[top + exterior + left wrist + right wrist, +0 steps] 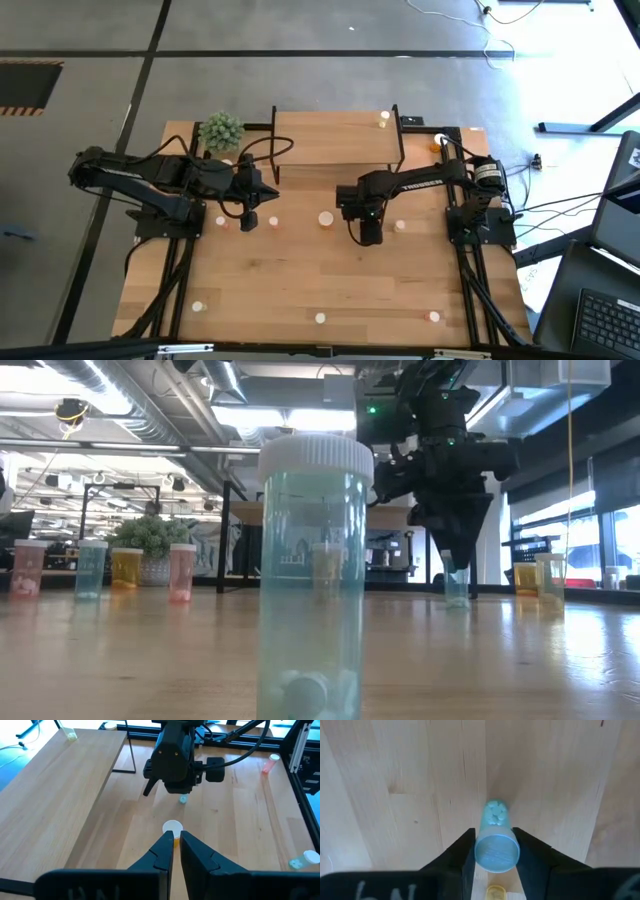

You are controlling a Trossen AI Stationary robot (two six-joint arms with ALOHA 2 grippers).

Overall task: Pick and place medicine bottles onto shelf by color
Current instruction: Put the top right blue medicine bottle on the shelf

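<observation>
Near bottle (311,575): pale blue-green, white cap, upright at the table's front edge, pills at its bottom.
Gripped bottle (495,842): pale blue-green, upright on the table's middle, before the shelf.
Right gripper (494,851): points down, fingers (462,851) pressed to both sides of that bottle.
Left gripper (176,845): fingers together, empty, left of centre; an orange bottle (172,828) stands just past its tips.
Shelf (335,137): at the table's back edge; 1 bottle on its right end.
Plant (221,130): back-left corner.
</observation>
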